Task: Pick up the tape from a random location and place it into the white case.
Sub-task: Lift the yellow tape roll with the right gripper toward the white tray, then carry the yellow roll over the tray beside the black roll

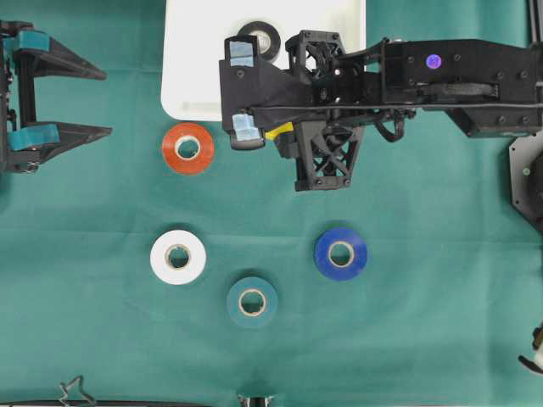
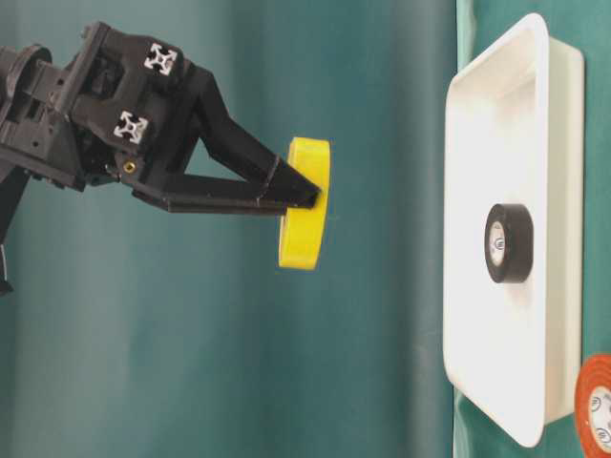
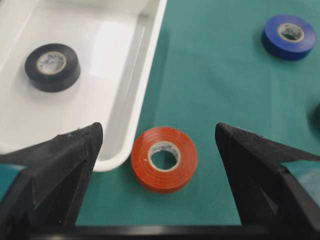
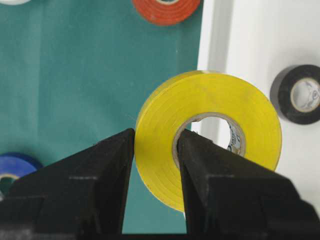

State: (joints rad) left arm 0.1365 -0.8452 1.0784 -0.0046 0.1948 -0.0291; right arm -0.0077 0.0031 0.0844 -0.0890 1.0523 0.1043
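Observation:
My right gripper [image 4: 156,137] is shut on a yellow tape roll [image 4: 210,130], with one finger through its hole and the other outside its wall. It holds the roll in the air [image 2: 305,202], over the near rim of the white case [image 1: 195,51]. From overhead only a sliver of yellow [image 1: 278,131] shows under the arm. A black tape roll [image 1: 260,40] lies inside the case. My left gripper [image 1: 108,103] is open and empty at the table's left edge, facing an orange roll [image 3: 164,159].
On the green cloth lie the orange roll [image 1: 187,147] just beside the case's corner, a white roll [image 1: 178,256], a teal roll [image 1: 252,301] and a blue roll [image 1: 341,253]. The right arm hides part of the case.

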